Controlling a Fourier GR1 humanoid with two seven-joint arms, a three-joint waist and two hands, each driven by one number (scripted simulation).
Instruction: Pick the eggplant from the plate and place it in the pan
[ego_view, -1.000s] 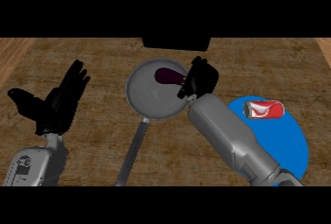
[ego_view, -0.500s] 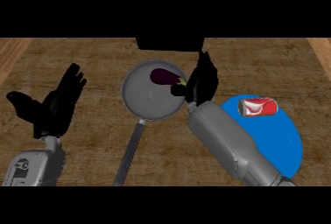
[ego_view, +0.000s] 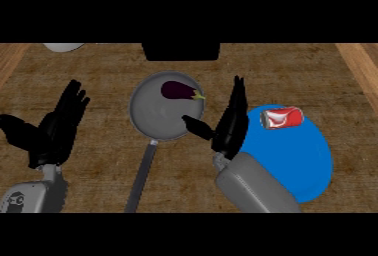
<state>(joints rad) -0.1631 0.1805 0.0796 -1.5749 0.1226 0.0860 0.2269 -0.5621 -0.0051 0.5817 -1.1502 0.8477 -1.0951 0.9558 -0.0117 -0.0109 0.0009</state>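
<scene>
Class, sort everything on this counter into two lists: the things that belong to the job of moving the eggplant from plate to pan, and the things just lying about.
Belongs to the job:
eggplant, now lying in the pan
pan
blue plate
right hand, open beside the pan

Just lying about:
red can on the plate
left hand, resting open at the left
black block at the far edge

You get even, fairly dim light over the brown counter (ego_view: 96, 65), with no strong cast shadows. The pan (ego_view: 159, 117) shows a soft grey sheen without glare, and the black hands read as flat silhouettes with little surface detail.
</scene>
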